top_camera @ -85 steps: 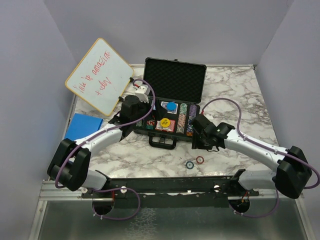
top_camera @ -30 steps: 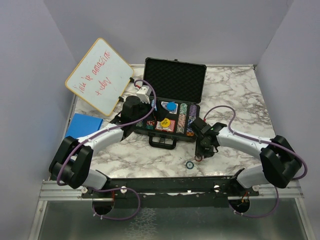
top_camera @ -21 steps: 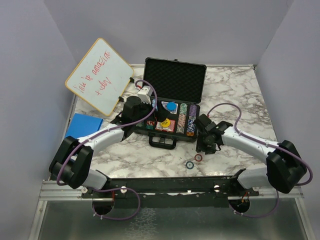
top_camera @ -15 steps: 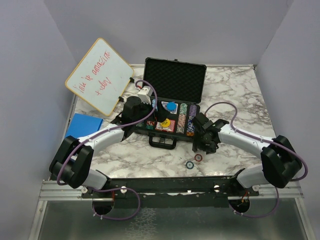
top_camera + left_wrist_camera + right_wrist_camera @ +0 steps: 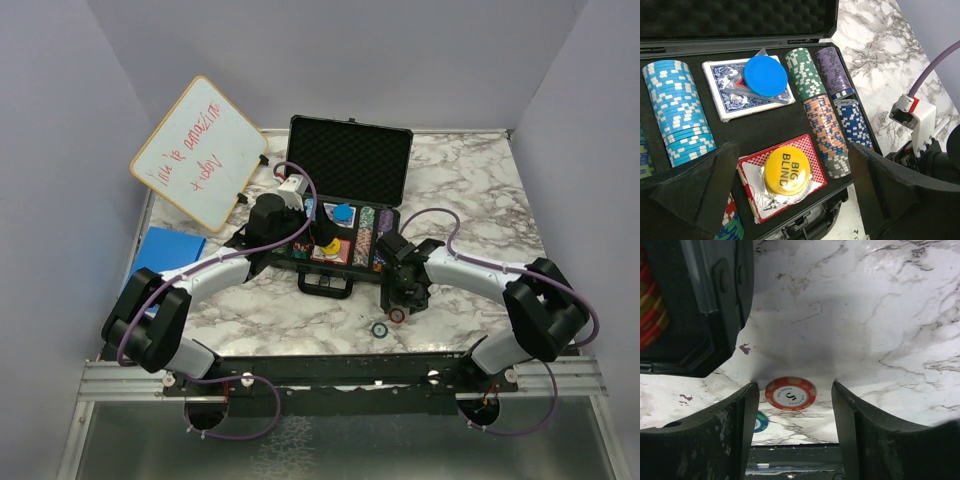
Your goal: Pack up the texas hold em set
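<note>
The black briefcase [image 5: 350,160] lies open, its foam lid up. Rows of poker chips [image 5: 827,127] fill its tray. A yellow "BIG BLIND" disc [image 5: 786,170] rests on a red card deck [image 5: 812,150], and a blue disc [image 5: 765,76] on a blue deck [image 5: 725,100]. My left gripper [image 5: 792,147] hangs open above the yellow disc, holding nothing. A red chip [image 5: 790,393] lies flat on the marble in front of the case. My right gripper [image 5: 793,385] is open, a finger on each side of the chip with gaps both sides. A blue-green chip [image 5: 380,328] lies beside it.
A white dry-erase board [image 5: 197,152] leans at the back left, and a flat blue pad [image 5: 167,252] lies below it. The case handle [image 5: 328,285] juts toward me. The case's front right corner [image 5: 695,315] sits just left of my right gripper.
My right gripper has opened wider and settled down around the red chip, which was in view a second ago. The right elbow swung inward. The left arm has barely moved.
</note>
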